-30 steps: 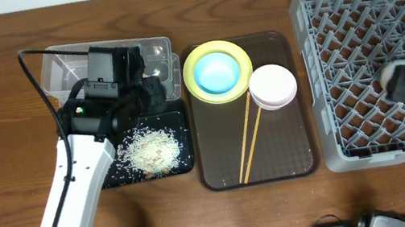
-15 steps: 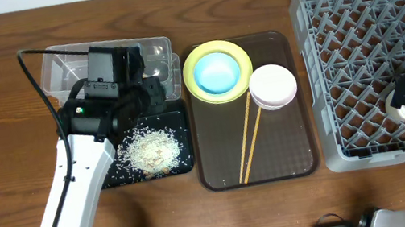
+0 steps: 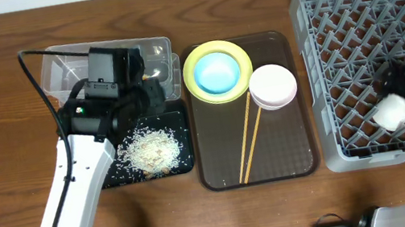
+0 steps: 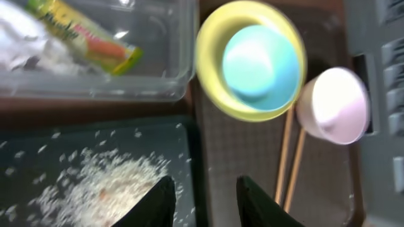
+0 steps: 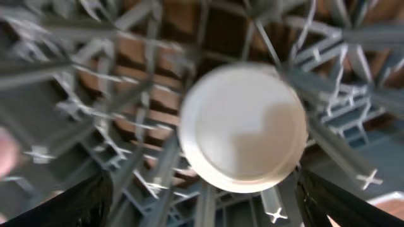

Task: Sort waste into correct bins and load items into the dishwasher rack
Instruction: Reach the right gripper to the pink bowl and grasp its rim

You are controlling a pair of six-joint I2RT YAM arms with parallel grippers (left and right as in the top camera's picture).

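Both pairs of fingers apart: right gripper (image 5: pixel 208 203) clear of white cup (image 5: pixel 243 126) in rack (image 3: pixel 312 72), left gripper (image 4: pixel 205 202) over black tray (image 4: pixel 38 135) edge.

Inside the grey plastic lattice rack (image 5: pixel 95 82) the small white cup (image 5: pixel 243 126) is blurred; the left arm (image 3: pixel 88 164) covers part of the clear plastic tub (image 3: pixel 57 70).

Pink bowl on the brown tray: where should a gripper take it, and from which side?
Probably pinch the rim of the pink bowl from above, one finger inside, on the edge away from the yellow plate. It sits mouth up, and the plate and chopsticks crowd its other side.
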